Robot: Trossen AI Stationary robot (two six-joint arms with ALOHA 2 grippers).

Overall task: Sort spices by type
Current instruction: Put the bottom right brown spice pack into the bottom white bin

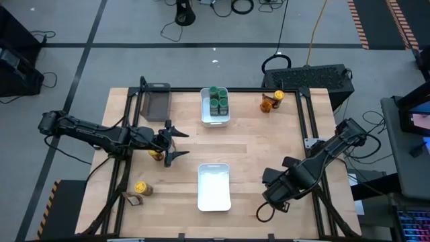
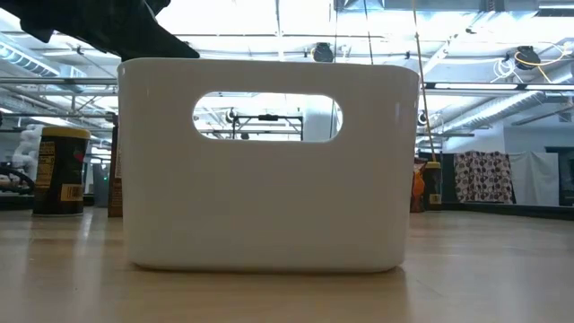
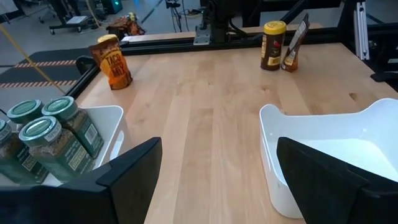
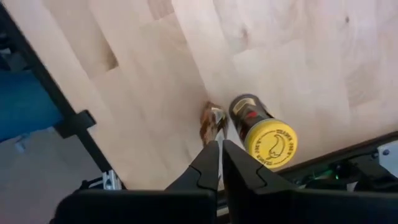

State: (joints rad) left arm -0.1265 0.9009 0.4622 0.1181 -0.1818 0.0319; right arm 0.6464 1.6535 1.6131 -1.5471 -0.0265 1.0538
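Hanging over the lower right part of the table (image 4: pixel 280 50) as the overhead view frames it, the right gripper (image 4: pixel 217 144) points steeply down with its two dark fingers pressed together. Its own arm hides what is beneath it from above, but its wrist camera shows two spices below the fingertips. A small brown packet (image 4: pixel 211 121) stands on edge directly ahead of the tips, its thin upper edge turned toward them. A yellow-lidded jar (image 4: pixel 264 134) stands upright just beside the packet, close to the table's dark frame rail, its long axis vertical and its lid facing up at the camera.

The tips are still well above the packet and have not nipped it. It cannot be told whether the packet and jar touch.

The packet lies in line with the fingers and the jar sits off to one side, so the packet looks like the target. The jar's closeness is probably the main risk, since a sideways drift could knock it.

The left gripper (image 1: pixel 180 143) waits left of centre in the overhead frame, fingers spread wide and holding nothing. It is well apart from this pair, so the right arm is by far the nearer
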